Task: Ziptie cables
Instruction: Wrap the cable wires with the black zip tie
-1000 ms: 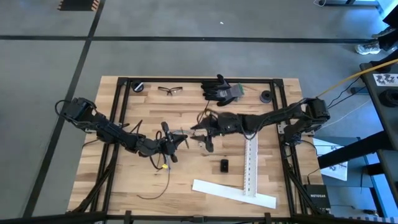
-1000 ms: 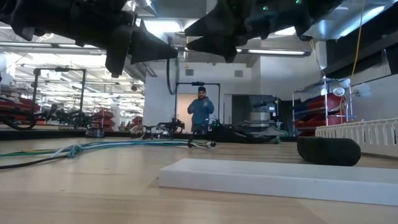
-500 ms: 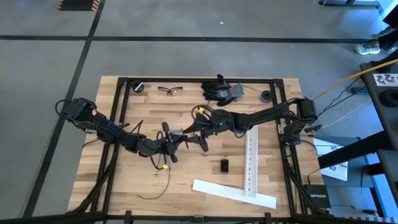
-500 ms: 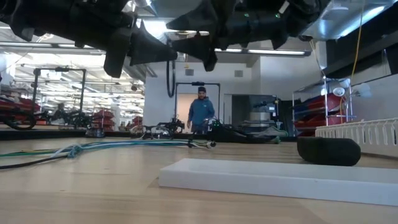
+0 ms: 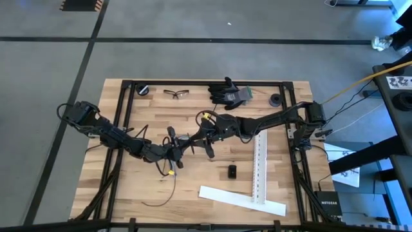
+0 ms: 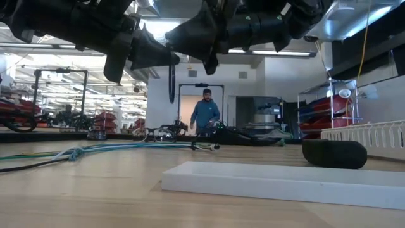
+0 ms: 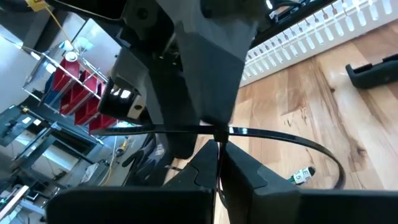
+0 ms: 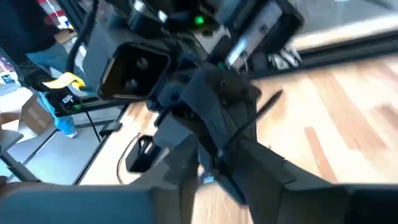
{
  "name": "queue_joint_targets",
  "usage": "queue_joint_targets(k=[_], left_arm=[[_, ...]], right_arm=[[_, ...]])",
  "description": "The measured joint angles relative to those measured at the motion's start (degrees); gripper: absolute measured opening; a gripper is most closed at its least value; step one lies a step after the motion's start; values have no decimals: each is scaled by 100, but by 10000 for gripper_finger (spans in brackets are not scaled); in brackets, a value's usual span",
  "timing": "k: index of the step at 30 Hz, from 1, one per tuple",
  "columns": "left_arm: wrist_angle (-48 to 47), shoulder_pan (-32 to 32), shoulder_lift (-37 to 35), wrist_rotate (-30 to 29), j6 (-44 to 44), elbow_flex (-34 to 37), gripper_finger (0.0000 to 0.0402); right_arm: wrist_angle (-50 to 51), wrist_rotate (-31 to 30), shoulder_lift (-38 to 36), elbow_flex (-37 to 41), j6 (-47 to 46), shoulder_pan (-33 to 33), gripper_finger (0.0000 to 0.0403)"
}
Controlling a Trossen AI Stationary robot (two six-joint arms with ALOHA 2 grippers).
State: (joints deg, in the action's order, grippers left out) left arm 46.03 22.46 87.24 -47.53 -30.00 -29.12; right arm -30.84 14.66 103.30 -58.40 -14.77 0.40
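Left gripper (image 7: pixel 217 155) pinches a black ziptie (image 7: pixel 273 134); right gripper (image 5: pixel 201 136) grip unclear (NETGEAR box (image 5: pixel 327 207) at the near right corner).

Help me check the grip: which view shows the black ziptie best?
The left wrist view: the ziptie arcs clearly between the meeting grippers. The right wrist view shows one thin strand, the high view barely anything, the low view a hanging loop.

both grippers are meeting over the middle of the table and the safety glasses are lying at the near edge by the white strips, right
Not quite. The left gripper and right gripper do meet over the middle, but the high view shows the safety glasses at the far edge beside the black glove, well away from the white strips.
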Motion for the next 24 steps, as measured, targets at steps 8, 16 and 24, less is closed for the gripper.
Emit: queue_joint_targets(k=[8, 16, 24], left_arm=[[-14, 0, 0, -7, 4, 1, 0], [-21, -7, 0, 71, 168, 4, 0], [-88, -50, 16, 285, 110, 0, 0]], right_arm=[[85, -390, 10, -2, 1029, 79, 6], [69, -2681, 10, -50, 3684, 641, 0], [426, -3416, 10, -597, 4575, 910, 0]])
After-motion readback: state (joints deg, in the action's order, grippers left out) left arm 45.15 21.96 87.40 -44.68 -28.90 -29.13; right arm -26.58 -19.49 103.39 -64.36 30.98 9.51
